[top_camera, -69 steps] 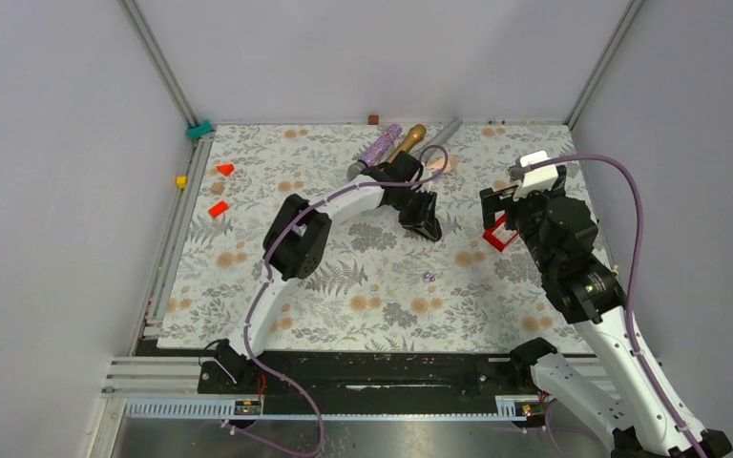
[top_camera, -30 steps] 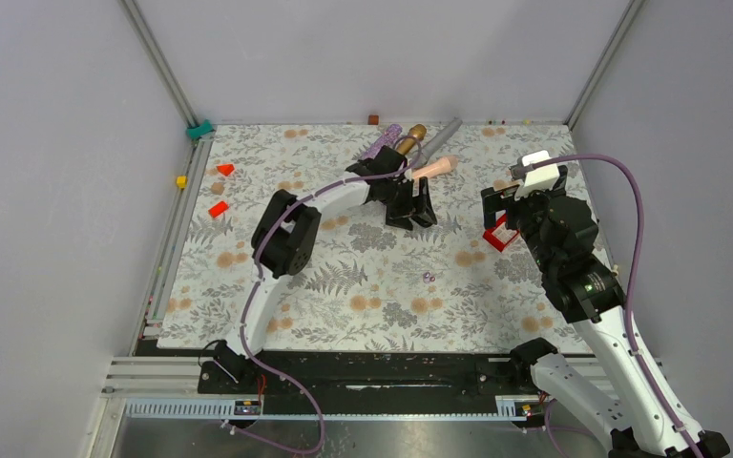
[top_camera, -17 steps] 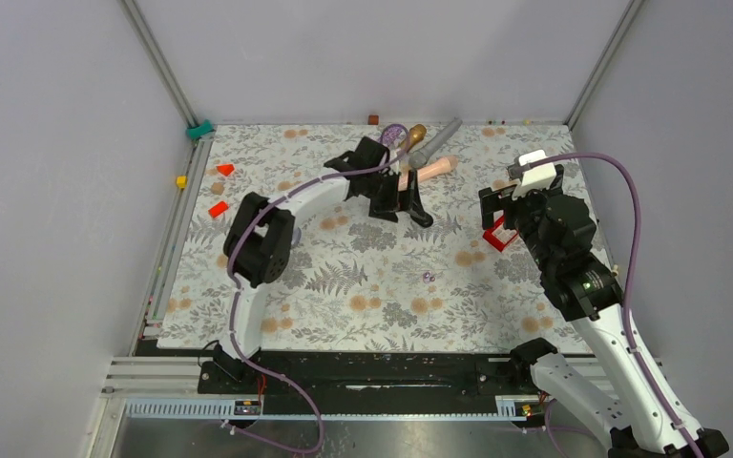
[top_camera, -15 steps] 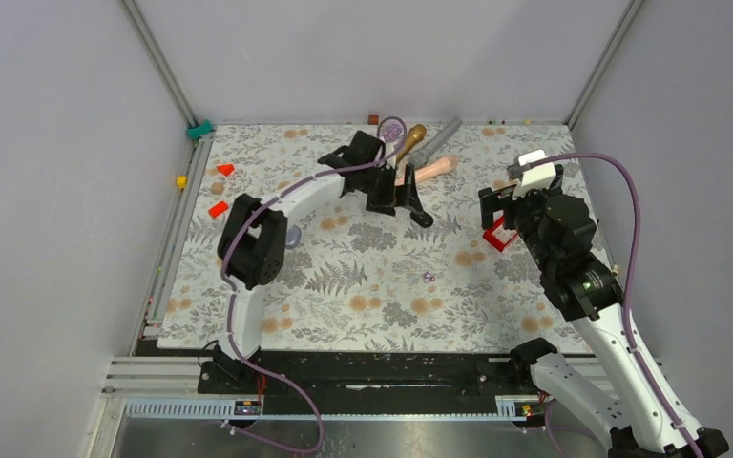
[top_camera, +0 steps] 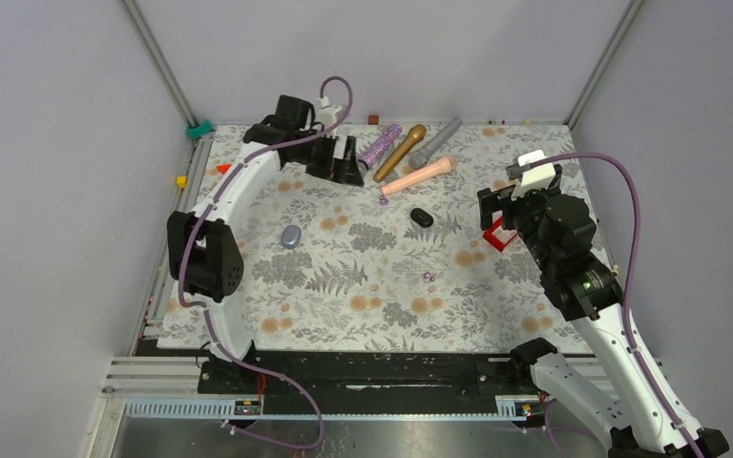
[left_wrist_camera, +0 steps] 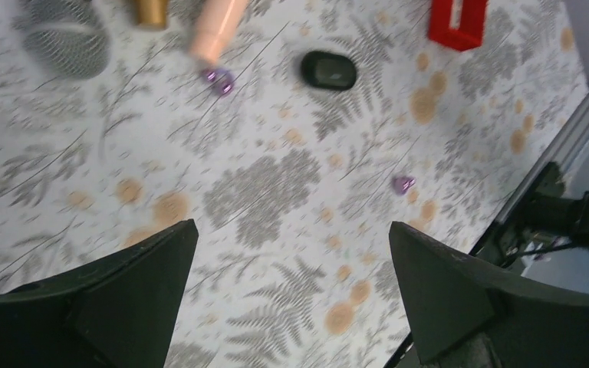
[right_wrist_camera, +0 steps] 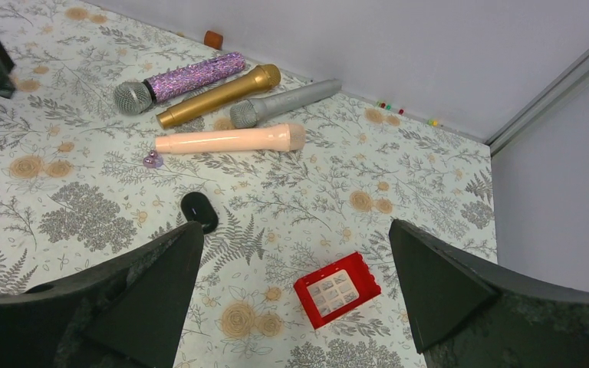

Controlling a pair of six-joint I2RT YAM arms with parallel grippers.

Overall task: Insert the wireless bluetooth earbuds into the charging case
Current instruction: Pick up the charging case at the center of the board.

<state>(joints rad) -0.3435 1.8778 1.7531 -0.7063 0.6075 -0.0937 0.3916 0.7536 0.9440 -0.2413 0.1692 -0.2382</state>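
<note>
Floral mat: pink microphone lies beside purple earbud.

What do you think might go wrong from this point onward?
One purple earbud lies close by the end of the pink microphone, so the open left gripper reaching for it might shove both. The black case looks closed; a bud pressed onto it would likely skid away.

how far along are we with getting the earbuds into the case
Done: nothing visible. One purple earbud lies loose on the mat, a second purple earbud at the tip of the pink microphone, both outside the black case and grey case. In hand: nothing; left gripper and right gripper are open and empty. Left: pick up and seat every bud.
</note>
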